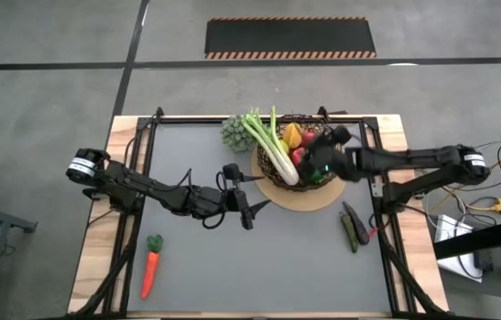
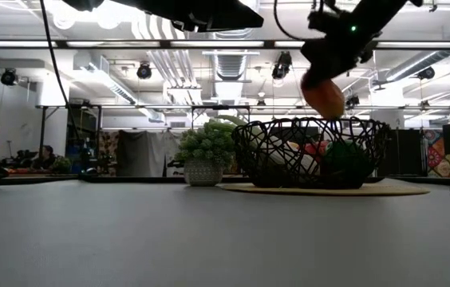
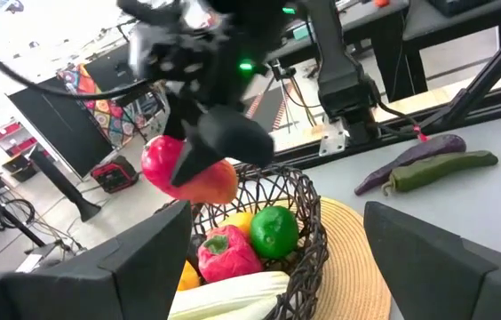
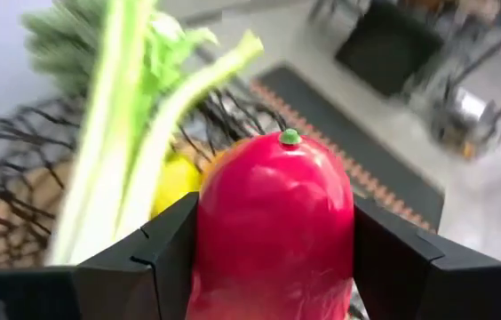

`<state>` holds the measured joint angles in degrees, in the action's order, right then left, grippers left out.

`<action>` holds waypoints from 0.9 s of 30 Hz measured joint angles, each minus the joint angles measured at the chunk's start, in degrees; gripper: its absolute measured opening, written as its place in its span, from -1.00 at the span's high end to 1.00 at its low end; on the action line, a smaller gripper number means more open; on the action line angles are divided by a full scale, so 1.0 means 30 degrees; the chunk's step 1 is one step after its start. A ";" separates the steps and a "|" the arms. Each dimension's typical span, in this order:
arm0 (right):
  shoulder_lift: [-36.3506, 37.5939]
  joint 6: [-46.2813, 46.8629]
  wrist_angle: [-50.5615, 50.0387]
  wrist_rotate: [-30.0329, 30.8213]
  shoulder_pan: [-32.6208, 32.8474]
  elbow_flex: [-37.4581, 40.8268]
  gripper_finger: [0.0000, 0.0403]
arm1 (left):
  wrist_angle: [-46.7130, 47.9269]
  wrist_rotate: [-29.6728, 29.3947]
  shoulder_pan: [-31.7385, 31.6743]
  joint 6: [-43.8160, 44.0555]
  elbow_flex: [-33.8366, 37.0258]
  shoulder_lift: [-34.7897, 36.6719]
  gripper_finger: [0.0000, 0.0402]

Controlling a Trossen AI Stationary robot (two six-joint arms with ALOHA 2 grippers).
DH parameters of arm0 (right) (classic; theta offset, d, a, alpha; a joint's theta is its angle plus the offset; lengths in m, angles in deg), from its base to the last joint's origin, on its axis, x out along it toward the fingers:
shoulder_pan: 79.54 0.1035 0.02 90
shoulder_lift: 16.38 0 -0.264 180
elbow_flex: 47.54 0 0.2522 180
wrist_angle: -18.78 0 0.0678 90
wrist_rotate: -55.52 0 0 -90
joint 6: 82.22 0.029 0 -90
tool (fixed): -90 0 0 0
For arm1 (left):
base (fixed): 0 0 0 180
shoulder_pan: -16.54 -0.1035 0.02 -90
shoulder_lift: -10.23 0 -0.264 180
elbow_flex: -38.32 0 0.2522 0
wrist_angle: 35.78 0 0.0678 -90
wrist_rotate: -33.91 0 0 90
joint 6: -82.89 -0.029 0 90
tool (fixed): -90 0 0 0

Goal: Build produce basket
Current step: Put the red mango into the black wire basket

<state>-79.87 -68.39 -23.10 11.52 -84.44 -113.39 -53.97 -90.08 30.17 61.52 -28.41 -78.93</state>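
The dark wire basket (image 1: 279,124) stands on a round tan mat (image 1: 308,197) at the table's far middle. It holds a leek (image 1: 268,147), a green round piece (image 3: 274,229), a red pepper (image 3: 224,253) and yellow pieces. My right gripper (image 2: 326,76) is over the basket, shut on a red-orange fruit (image 2: 323,97). My left gripper (image 1: 249,212) is open with nothing between its fingers, left of the basket over the table's middle. A carrot (image 1: 150,267) lies near the left front. A purple eggplant (image 1: 346,218) and a green pepper (image 1: 353,235) lie on the table at the right. My right gripper pinches the red-orange fruit by two opposite sides (image 4: 210,240) between its two fingers (image 4: 162,258). The fruit's green stem tip (image 4: 290,137) points away from the wrist. The fingers come slanting down from the table's right side. The fruit hangs clear, just above the basket's rim (image 2: 313,121).
A small potted plant (image 1: 234,133) stands just left of the basket at the far edge. A dark frame (image 1: 144,151) runs around the grey table surface. The middle and near part of the table (image 1: 259,267) is bare.
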 joint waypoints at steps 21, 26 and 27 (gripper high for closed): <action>-0.2014 -0.1161 -0.2690 -0.5981 -0.8140 -0.1580 -0.12 | 0.0003 0.0007 0.0087 0.0523 0.0044 0.0000 -0.56; -0.3134 -0.1190 -0.2686 -0.5840 -0.8133 -0.1573 -0.12 | 0.0002 0.0007 0.0087 0.0534 0.0064 0.0000 -0.56; -0.3360 -0.1190 -0.2682 -0.5836 -0.8146 -0.1563 -0.12 | 0.0002 0.0007 0.0087 0.0534 0.0077 0.0000 -0.56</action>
<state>-89.95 -71.96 -31.14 -5.99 -108.88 -118.08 -53.96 -90.06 30.43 63.12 -28.18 -78.93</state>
